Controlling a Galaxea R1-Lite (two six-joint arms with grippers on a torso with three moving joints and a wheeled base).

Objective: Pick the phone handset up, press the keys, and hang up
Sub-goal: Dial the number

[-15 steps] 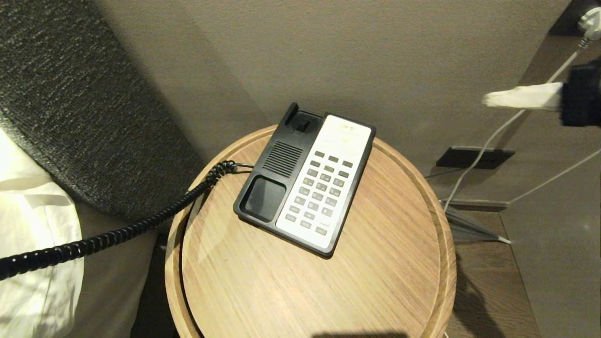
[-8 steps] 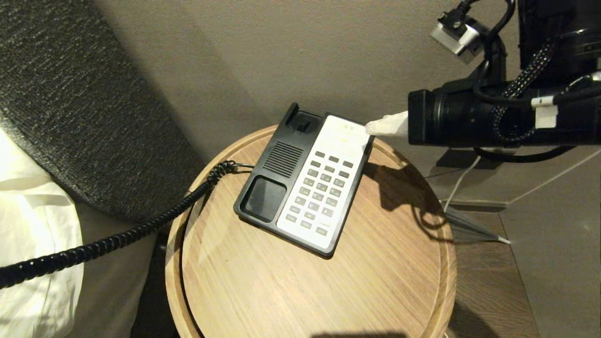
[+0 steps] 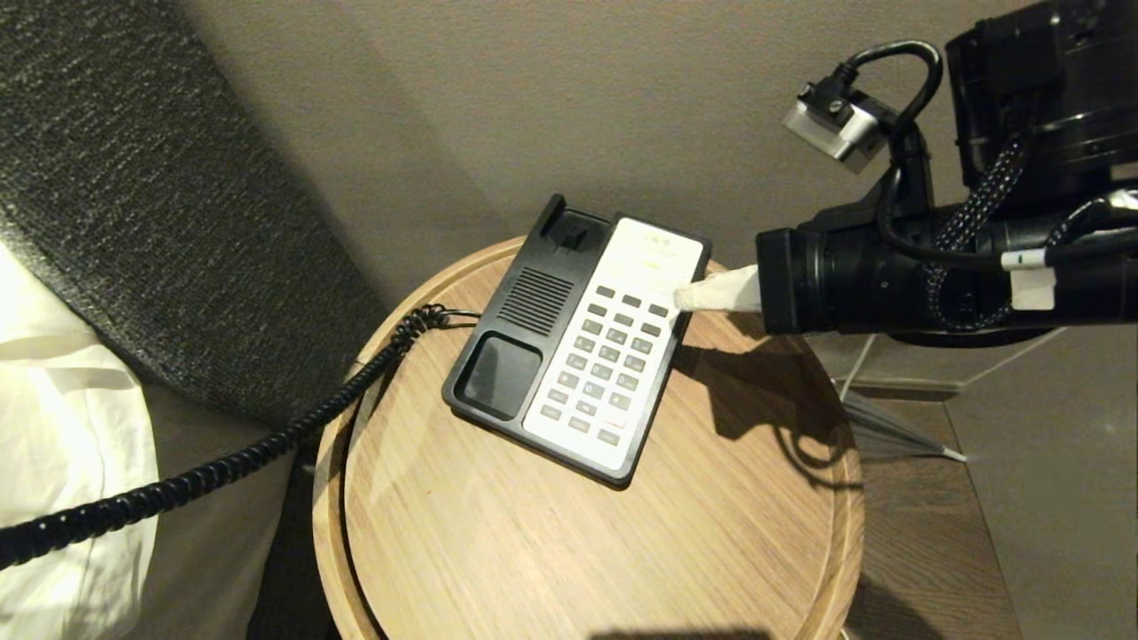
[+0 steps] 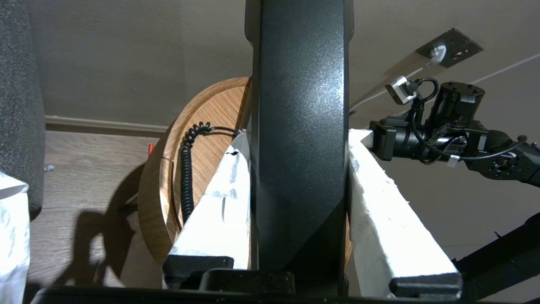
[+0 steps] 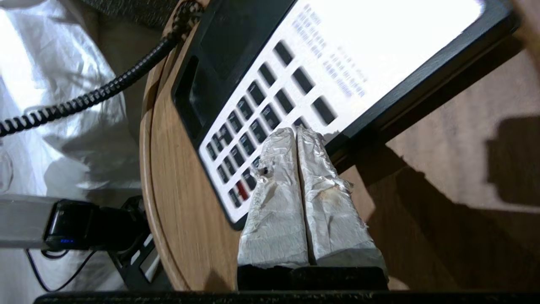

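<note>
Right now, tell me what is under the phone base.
The phone base rests on the round wooden table. The wood beneath it is covered. The right pincer, shut, hovers by its keypad edge.

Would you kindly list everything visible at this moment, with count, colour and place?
phone base: one, black with a white keypad panel, on the table's far half, cradle empty.
phone handset: one, glossy black, off the base, clamped between the left pincer's white fingers.
coiled cord: one, black, running from the base off the table's left edge.
round table: one, light wood, centre.
headboard: one, dark grey fabric, left.
bedding: white, lower left.
wall socket: one, black, right.
left pincer: shut on the handset.
right pincer: white fingers together, tip at the keypad's right edge.
</note>
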